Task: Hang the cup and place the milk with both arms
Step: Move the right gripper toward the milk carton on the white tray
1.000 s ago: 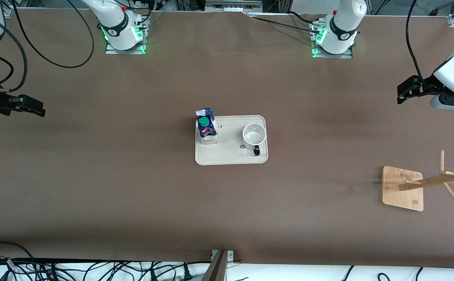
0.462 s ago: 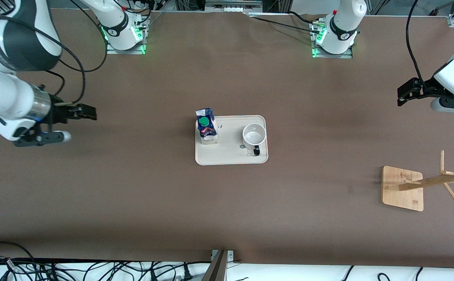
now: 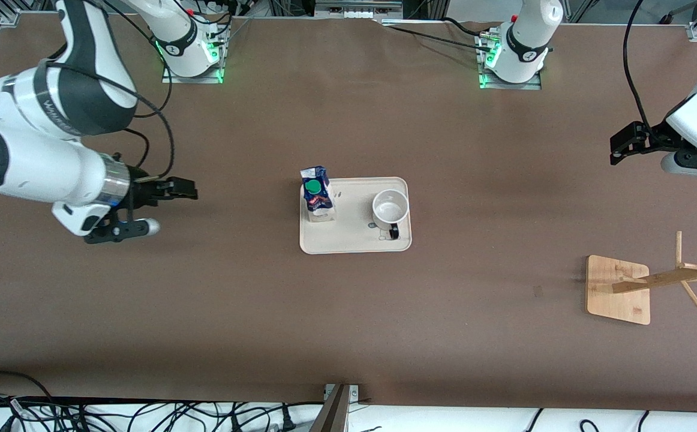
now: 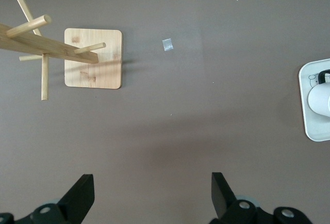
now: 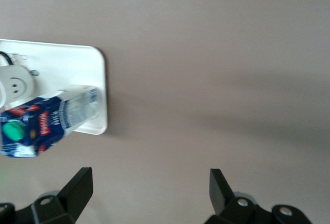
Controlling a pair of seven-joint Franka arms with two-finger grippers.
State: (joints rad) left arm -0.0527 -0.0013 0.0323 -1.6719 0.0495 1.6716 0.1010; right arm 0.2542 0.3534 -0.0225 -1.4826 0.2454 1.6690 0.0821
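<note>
Tabletop (image 3: 348, 312): brown, carrying a tray, a wooden rack and both arms' bases along the edge farthest from the front camera.
Tray (image 3: 354, 243): cream, rounded corners, about mid-tabletop; holds the milk and the cup, well apart from each other.
Milk (image 3: 316, 193): upright in the tray corner toward the right arm's end and farthest from the front camera; green cap up.
Cup (image 3: 390, 207): upright, mouth up, inside empty, by the tray edge toward the left arm's end; black handle turned toward the front camera.
Rack (image 3: 618, 290): bamboo base plate with a pegged post, near the tabletop edge at the left arm's end, nearer the front camera than the tray; pegs bare.
Speck (image 4: 167, 45): small pale scrap on the tabletop beside the rack base.
Right pincer (image 3: 174, 189): fingers spread wide, empty, over bare tabletop between the right arm's end and the tray, pointing mostly down; nothing between them.
Left pincer (image 3: 621, 143): fingers spread wide, empty, over bare tabletop near the left arm's end, well apart from the tray.
</note>
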